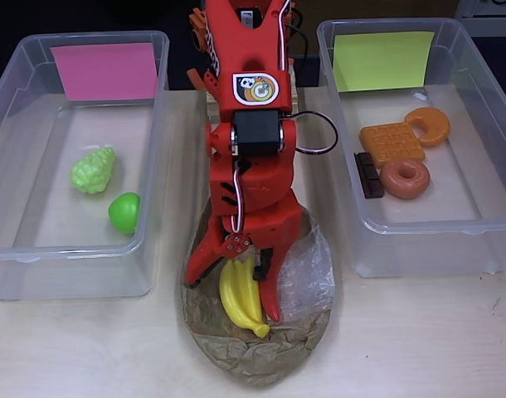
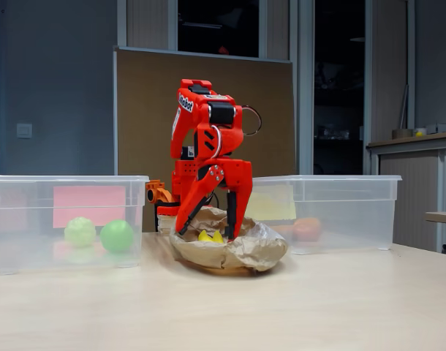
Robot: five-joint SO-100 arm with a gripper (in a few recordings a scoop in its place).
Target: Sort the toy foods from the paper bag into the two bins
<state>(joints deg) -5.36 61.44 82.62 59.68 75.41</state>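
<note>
The crumpled brown paper bag lies on the table between the two bins. Yellow bananas rest inside it. My red gripper reaches down into the bag, open, with one finger on each side of the bananas; the right finger is close against them. The left bin, with a pink sheet, holds light green grapes and a green apple. The right bin, with a yellow-green sheet, holds an orange waffle, croissant, brown donut and chocolate bar.
A clear plastic window patch of the bag bulges to the right of the gripper. The arm's base stands at the back, between the bins. Bare light wood table runs along the front edge.
</note>
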